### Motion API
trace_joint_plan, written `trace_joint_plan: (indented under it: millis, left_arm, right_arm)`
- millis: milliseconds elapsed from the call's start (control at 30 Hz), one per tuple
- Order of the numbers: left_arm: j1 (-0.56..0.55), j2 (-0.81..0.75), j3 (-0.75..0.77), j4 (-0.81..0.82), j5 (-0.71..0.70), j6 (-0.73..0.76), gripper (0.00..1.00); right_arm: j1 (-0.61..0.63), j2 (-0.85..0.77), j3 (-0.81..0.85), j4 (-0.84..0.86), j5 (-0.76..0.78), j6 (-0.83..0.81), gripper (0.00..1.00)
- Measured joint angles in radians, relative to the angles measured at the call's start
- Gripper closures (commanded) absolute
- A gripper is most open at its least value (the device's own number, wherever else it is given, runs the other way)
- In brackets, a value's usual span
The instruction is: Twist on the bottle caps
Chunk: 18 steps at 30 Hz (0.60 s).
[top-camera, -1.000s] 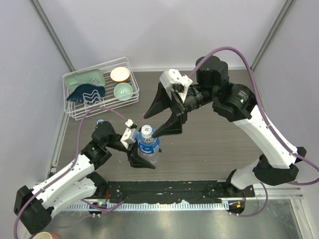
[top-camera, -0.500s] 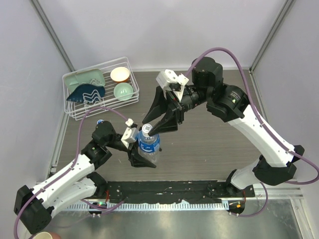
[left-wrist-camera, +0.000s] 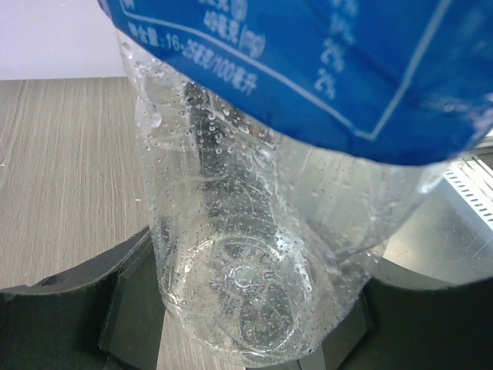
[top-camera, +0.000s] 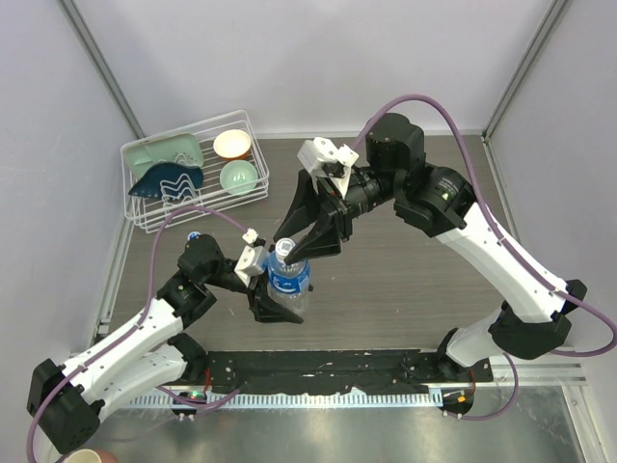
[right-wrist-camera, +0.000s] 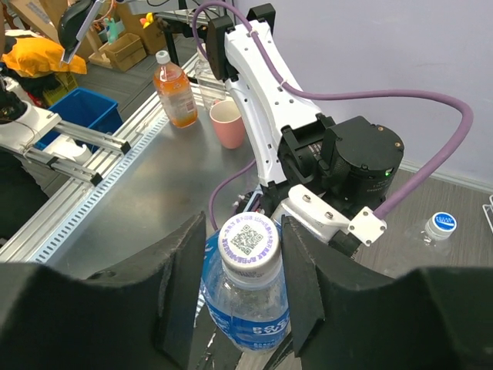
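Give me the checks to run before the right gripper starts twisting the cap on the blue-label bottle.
1. Left gripper clamps the blue-label bottle by its lower body: ok.
2. Cap sits on the bottle's neck: ok.
3. Right gripper straddles the cap, one finger on each side: ok.
4. Right fingers pressed onto the cap: cannot tell.
5. Cap level on its threads: cannot tell.

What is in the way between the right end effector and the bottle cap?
Nothing I can see. The right end effector has a finger on each side of the cap, which sits on the blue-label bottle held by the left end effector.
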Motion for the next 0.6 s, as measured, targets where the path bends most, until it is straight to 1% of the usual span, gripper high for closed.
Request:
trace_joint_plan:
  millis: [33, 100, 133, 233, 600]
  left_arm:
    - [0.0, 0.0, 0.0, 0.0, -0.003, 0.0, 1.0]
    - [0.0, 0.0, 0.0, 0.0, -0.005, 0.001, 1.0]
    - [-0.001, 0.0, 0.0, 0.0, -0.006, 0.0, 1.0]
    - [-0.002, -0.001, 0.0, 0.0, -0.008, 0.0, 1.0]
    - [0.0, -0.001, 0.0, -0.005, -0.022, -0.001, 1.0]
  right_arm:
    - [0.0, 0.0, -0.003, 0.001, 0.0, 0.002, 0.62]
    - [-0.001, 0.0, -0.007, 0.01, 0.002, 0.004, 0.68]
    - [-0.002, 0.0, -0.009, 0.015, 0.002, 0.005, 0.74]
    - [-0.002, 0.0, -0.013, 0.027, 0.003, 0.011, 0.79]
    - [-0.003, 0.0, -0.033, 0.059, 0.02, 0.034, 0.83]
